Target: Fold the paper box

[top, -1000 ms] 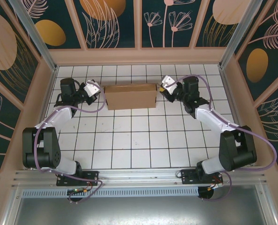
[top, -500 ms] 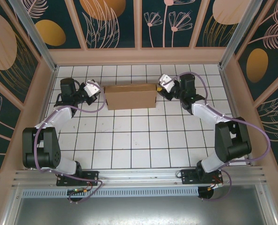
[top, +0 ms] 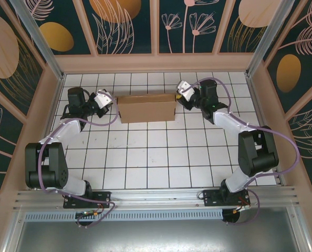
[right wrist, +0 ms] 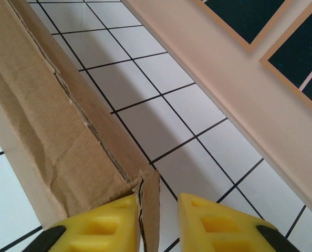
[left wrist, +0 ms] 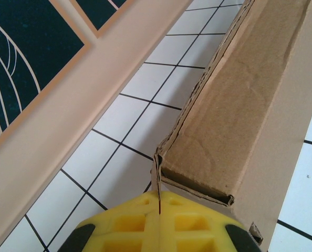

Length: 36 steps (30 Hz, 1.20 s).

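Observation:
The paper box [top: 145, 107] is a brown cardboard shape lying on the white tiled floor near the back wall, with its long side running left to right. At the box's left end, my left gripper [top: 112, 103] is shut on a thin upright corner flap, and its yellow pads [left wrist: 193, 220] are pressed together on the flap's edge [left wrist: 157, 170]. My right gripper [top: 178, 100] is at the box's right end. It is open, with the end flap [right wrist: 151, 205] standing between its fingers, against the left finger [right wrist: 101, 223] and apart from the right finger [right wrist: 219, 220].
The pale wooden back ledge [top: 156, 62] runs just behind the box, close to both grippers [left wrist: 66, 105] [right wrist: 240, 79]. Slanted side walls [top: 32, 121] close in the tiled floor [top: 156, 157]. Both arm bases stand at the near edge.
The right arm has swung its elbow inward and its gripper has shifted slightly toward the back at the box's right end. The left arm and the box have not moved.

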Each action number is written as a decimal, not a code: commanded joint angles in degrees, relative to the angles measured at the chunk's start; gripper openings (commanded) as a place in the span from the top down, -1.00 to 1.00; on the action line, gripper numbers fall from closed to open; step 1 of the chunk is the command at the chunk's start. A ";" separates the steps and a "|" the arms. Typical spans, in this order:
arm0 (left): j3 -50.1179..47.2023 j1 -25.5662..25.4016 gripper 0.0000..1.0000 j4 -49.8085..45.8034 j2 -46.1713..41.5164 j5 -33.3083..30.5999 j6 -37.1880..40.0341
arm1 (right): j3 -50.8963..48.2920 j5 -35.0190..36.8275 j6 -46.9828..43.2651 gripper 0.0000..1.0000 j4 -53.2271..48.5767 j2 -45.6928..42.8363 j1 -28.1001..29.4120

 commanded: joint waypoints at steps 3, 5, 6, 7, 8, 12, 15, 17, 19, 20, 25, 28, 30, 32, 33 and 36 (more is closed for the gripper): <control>1.18 -0.29 1.00 -1.45 -0.33 1.09 0.47 | 2.72 -1.38 0.22 0.74 -1.51 1.55 -0.25; 1.16 -0.30 1.00 -1.49 -0.33 1.12 0.49 | 3.01 -1.50 0.24 0.85 -1.91 1.80 -0.33; 1.24 -0.34 1.00 -1.49 -0.33 1.13 0.45 | 2.94 -1.47 0.24 0.87 -1.87 1.80 -0.31; 1.21 -0.32 1.00 -1.49 -0.33 1.14 0.30 | 2.91 -1.47 0.21 0.90 -1.85 1.80 -0.31; 1.26 -0.30 1.00 -1.49 -0.42 1.06 0.09 | 2.90 -1.47 0.21 0.94 -1.86 1.75 -0.29; 1.42 -0.56 1.00 -0.34 -0.98 2.01 -3.59 | 2.98 -1.74 0.55 0.94 -2.08 0.89 0.15; 1.88 -1.51 1.00 0.02 -1.21 2.53 -7.47 | 4.07 -1.43 0.74 0.94 -3.58 0.83 0.93; 1.89 -2.41 1.00 -0.02 -1.60 2.29 -9.90 | 4.52 -0.76 1.55 1.00 -3.87 0.86 1.57; 1.06 -3.20 1.00 0.71 -2.38 1.92 -12.10 | 4.87 0.26 3.42 1.00 -3.86 1.09 2.32; 0.37 -3.66 1.00 1.05 -2.96 1.46 -13.01 | 5.01 0.81 4.53 1.00 -3.81 1.17 2.65; 1.63 -4.50 1.00 -0.31 -3.34 0.27 -22.59 | 6.44 4.77 11.97 1.00 -5.04 1.60 4.81; 3.42 -5.24 1.00 -1.73 -3.06 -2.31 -31.73 | 7.49 7.88 16.31 1.00 -6.66 1.17 5.77; 3.99 -5.85 1.00 -3.09 -3.10 -2.77 -35.21 | 8.27 7.40 18.13 1.00 -8.59 0.56 5.91; 3.47 -6.39 1.00 -3.09 -4.08 -3.73 -39.81 | 8.77 6.11 21.20 1.00 -9.93 -0.13 6.02; 3.04 -6.53 1.00 -2.71 -4.70 -4.41 -42.01 | 8.75 5.57 23.06 1.00 -10.14 -0.48 6.04; 1.45 -6.70 1.00 -1.56 -6.84 -5.72 -48.55 | 9.02 6.11 29.87 1.00 -11.38 -1.28 6.17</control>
